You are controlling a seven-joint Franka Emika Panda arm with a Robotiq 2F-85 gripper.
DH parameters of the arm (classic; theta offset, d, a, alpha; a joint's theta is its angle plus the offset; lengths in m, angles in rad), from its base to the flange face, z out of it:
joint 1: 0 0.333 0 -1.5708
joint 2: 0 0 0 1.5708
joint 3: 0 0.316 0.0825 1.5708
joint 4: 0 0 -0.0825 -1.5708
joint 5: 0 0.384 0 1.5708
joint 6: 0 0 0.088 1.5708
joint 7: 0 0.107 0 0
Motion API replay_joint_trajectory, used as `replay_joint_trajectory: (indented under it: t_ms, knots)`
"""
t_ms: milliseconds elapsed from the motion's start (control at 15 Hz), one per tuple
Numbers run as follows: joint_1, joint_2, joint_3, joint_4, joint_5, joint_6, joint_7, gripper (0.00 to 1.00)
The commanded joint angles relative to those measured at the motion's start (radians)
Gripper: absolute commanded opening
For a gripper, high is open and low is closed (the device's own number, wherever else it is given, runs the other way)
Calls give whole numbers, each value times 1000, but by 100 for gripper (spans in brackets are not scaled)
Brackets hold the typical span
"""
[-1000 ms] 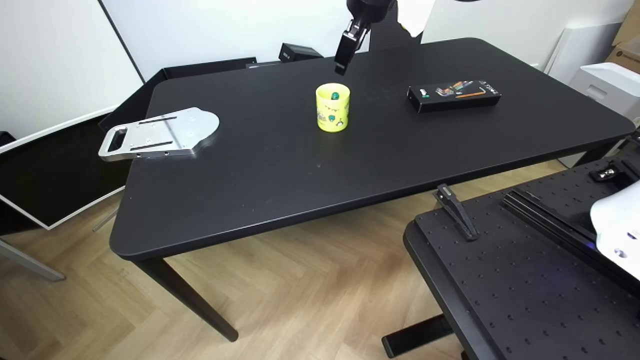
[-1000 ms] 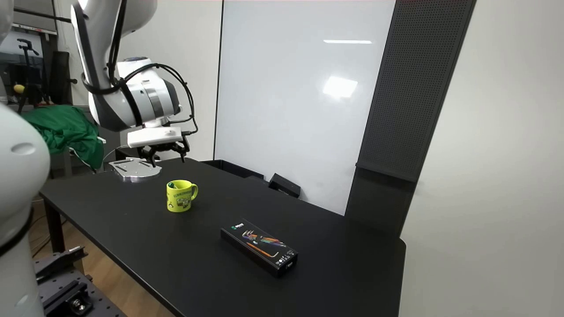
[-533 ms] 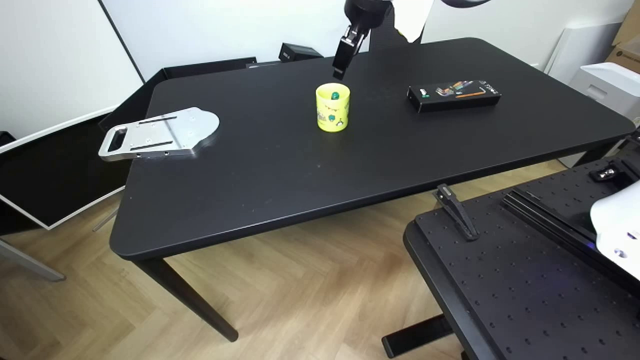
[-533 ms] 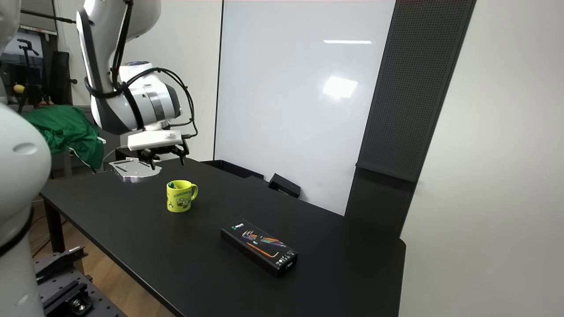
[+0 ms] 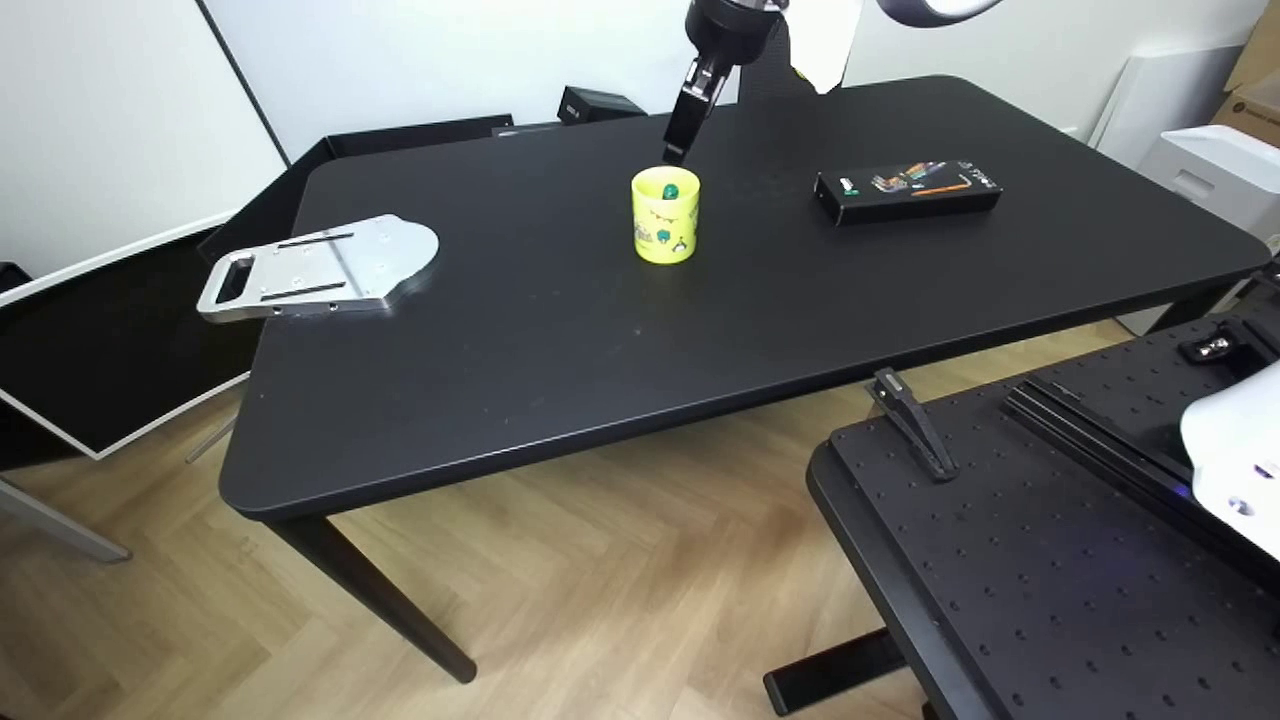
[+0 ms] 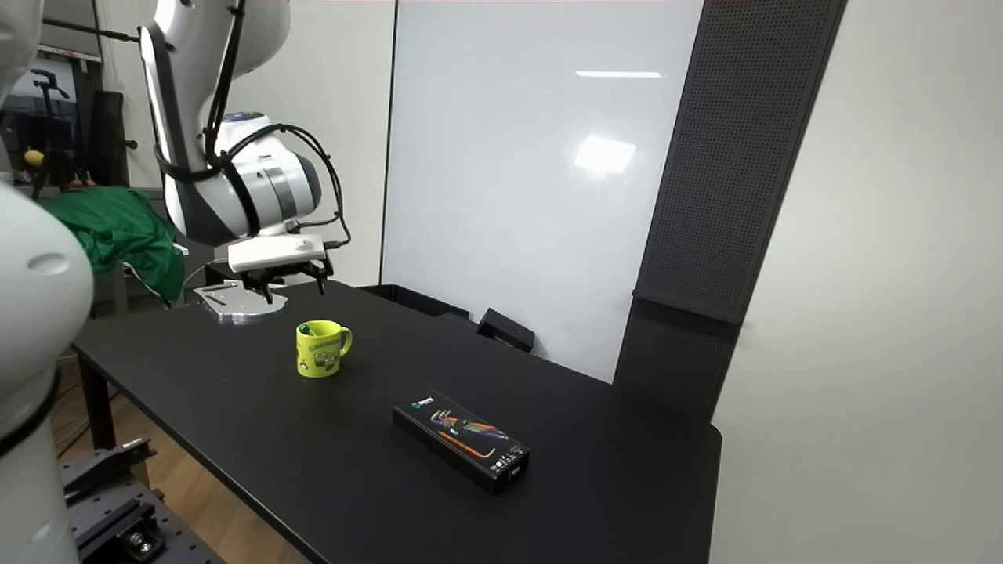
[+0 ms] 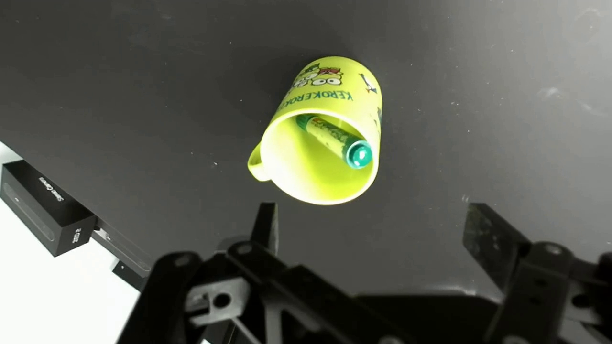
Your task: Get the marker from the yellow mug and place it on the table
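Compared with a second ago, the jaws sit a little lower in both exterior views, nearer the yellow mug point(image 5: 665, 232); in the wrist view they stand wide apart. The marker point(image 7: 331, 137) is inside the mug, leaning, one green end near the rim. The mug stands upright on the black tabletop point(image 5: 500, 350), in the same place as earlier; likewise the black box point(image 6: 462, 441) and silver metal plate point(image 5: 330, 266) are unmoved.
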Motion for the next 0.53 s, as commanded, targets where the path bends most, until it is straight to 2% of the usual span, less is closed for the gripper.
replay_joint_trajectory:
  t_ms: [0, 467]
  knots:
    - [39, 40, -47, 38, -105, 19, 41, 100]
    - [100, 119, -138, 101, -249, 41, 99, 100]
